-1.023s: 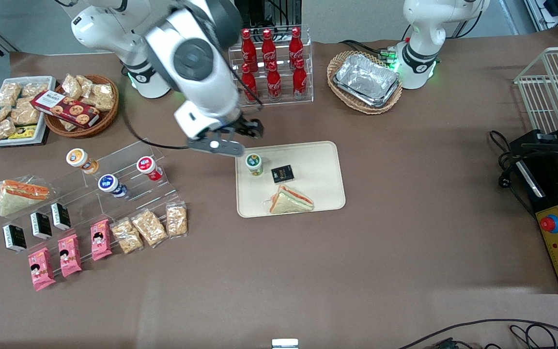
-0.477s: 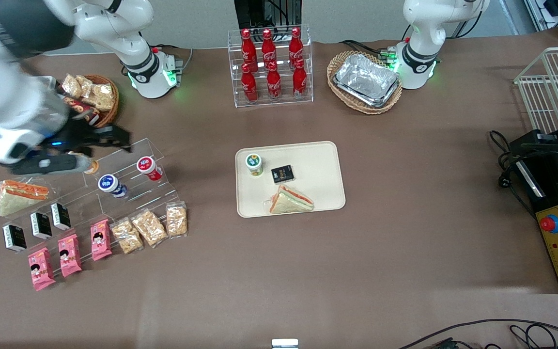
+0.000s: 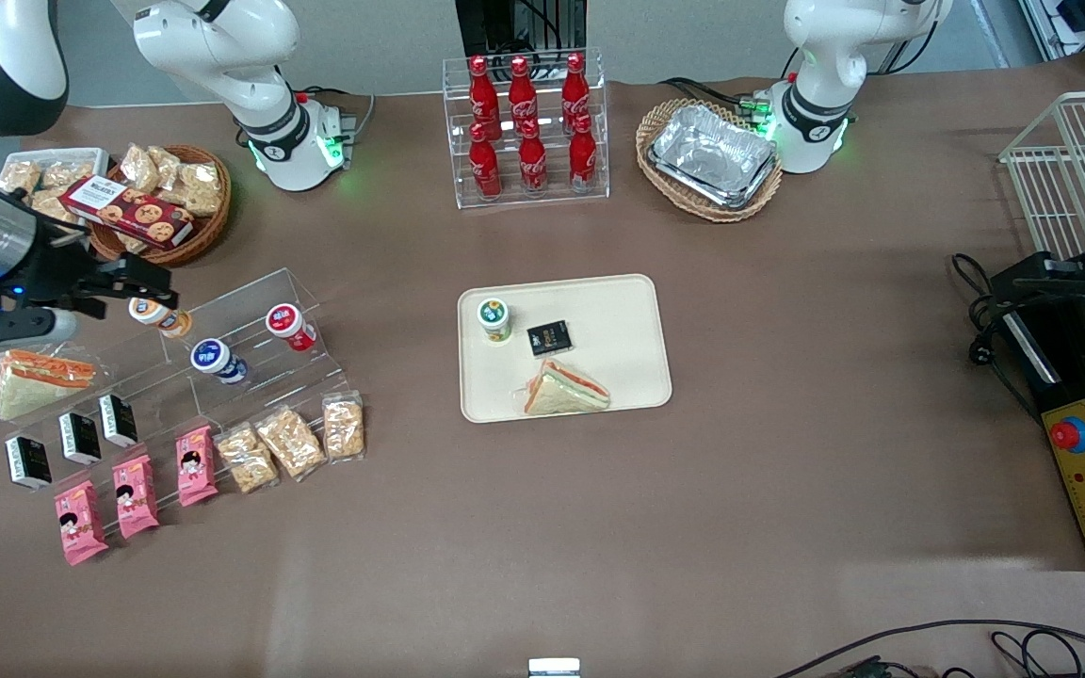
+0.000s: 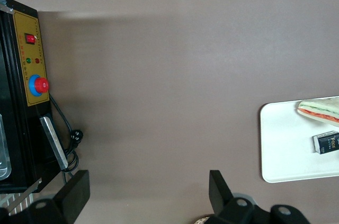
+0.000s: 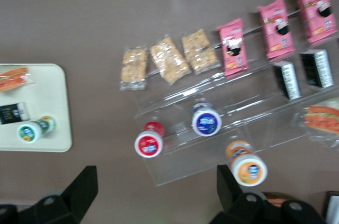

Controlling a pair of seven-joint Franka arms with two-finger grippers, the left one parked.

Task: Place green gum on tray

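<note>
Gripper (image 3: 133, 280) is way out at the working arm's end of the table now, hanging over the clear tiered display rack (image 3: 251, 339) right next to the orange-lidded jar (image 3: 149, 309), and my wrist cam shows both fingers (image 5: 79, 187) spread wide apart with nothing between them. That's the big change: a second ago I had it sitting right by the tray, half a second ago it was already swinging out over the rack, and now it's parked even closer to the edge of the table. Moving across from there, the blue-lidded jar (image 3: 210, 357) and the red-lidded jar (image 3: 283, 320) are on the rack steps, untouched as far as I can see, with the pink snack packs (image 3: 133, 494) and cracker bags (image 3: 293, 441) lined up nearer the front camera. Then comes the tray (image 3: 618, 301) in the middle of the table, and the green gum (image 3: 493, 318) is standing upright on it, in the corner nearest the rack, just beside the small black packet (image 3: 549, 337), with the wrapped sandwich (image 3: 566, 390) a bit nearer the camera. It hasn't budged through all three looks, no wobble, no tipping. So my read is the drop-off is done and the arm is just backing off; I'd call this task finished.
</note>
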